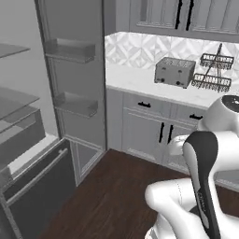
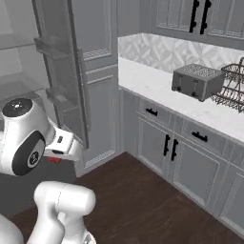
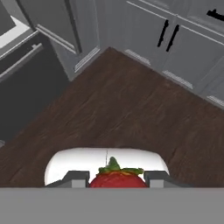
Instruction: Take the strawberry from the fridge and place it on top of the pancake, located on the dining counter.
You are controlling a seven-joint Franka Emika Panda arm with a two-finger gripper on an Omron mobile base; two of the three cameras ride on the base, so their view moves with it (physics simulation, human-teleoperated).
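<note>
Between fingertips: red, green-topped strawberry [image 3: 117,177].

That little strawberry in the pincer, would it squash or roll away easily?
The strawberry looks small and rounded, so it would probably roll if set down loosely. It sits pinched in the shut pincer, so it likely weighs little. Being soft fruit, a hard squeeze may bruise it.

Over on the white kitchen counter [image 1: 140,81] sit a silver toaster [image 1: 174,71] and, just beside it, a dark wire dish rack [image 1: 212,72], while the open fridge [image 1: 28,140] shows glass shelves [image 1: 16,100] above dark wood flooring [image 3: 122,113].
</note>
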